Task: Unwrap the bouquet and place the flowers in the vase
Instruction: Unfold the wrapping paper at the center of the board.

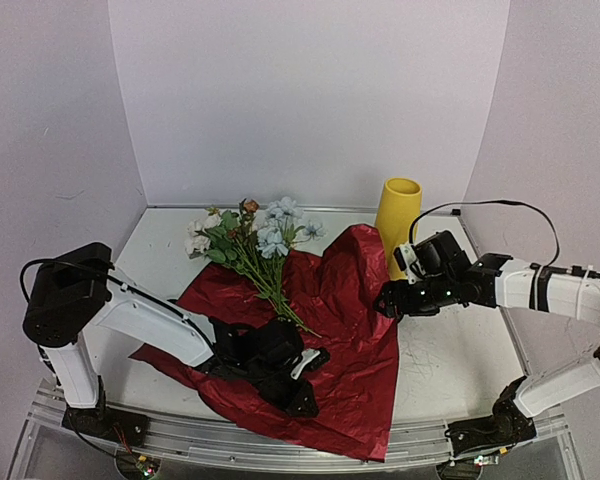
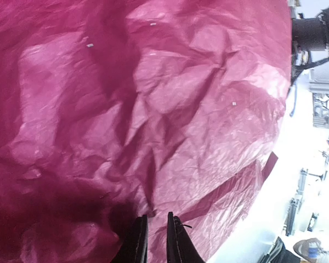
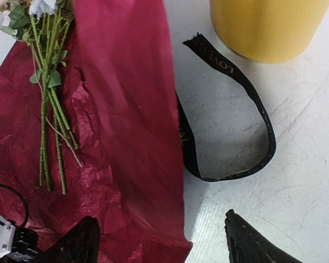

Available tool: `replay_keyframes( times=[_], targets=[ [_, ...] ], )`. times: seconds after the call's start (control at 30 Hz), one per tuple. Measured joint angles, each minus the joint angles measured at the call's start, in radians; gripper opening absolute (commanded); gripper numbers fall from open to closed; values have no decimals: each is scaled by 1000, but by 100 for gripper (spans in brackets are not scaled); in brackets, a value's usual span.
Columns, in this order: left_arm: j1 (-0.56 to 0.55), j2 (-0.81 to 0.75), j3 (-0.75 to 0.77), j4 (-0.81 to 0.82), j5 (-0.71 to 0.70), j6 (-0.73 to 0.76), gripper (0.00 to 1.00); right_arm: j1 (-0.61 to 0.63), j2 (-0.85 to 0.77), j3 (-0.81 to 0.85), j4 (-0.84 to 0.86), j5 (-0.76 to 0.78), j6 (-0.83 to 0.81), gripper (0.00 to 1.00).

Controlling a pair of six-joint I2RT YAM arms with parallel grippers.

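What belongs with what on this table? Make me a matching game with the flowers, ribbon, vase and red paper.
Things:
1. flowers
2. ribbon
3. vase
4. red paper

States:
A. standing upright at the far side
B. spread open and crinkled
C. lying in a loop on the bare table
D. lying on the red paper

Pairs: 1-D, 2-C, 3-A, 4-B

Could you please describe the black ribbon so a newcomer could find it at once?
On the table, find the yellow vase at the back right. Beside its base a black ribbon lies looped, one end meeting the red paper. It is the only thin dark strip, with gold lettering.
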Motion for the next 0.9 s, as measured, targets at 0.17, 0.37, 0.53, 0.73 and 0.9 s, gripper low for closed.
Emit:
replay_keyframes(
  times=[0.17, 0.37, 0.53, 0.73, 0.9],
  targets=[
    [0, -15, 3, -50, -51, 2, 13, 0, 13, 106, -11, -20, -30, 76],
    [1, -141, 3, -130, -199, 0, 16, 0, 54, 231, -3, 31, -56, 75],
    [38, -314, 2, -150, -299, -1, 17, 0, 91, 298, -13, 105, -79, 74],
    [185, -448, -31, -170, -396, 2, 18, 0, 152, 391, -23, 150, -120, 56],
    [255, -524, -49, -232, -529, 3, 11, -1, 169, 441, -25, 81, -167, 29]
  ],
)
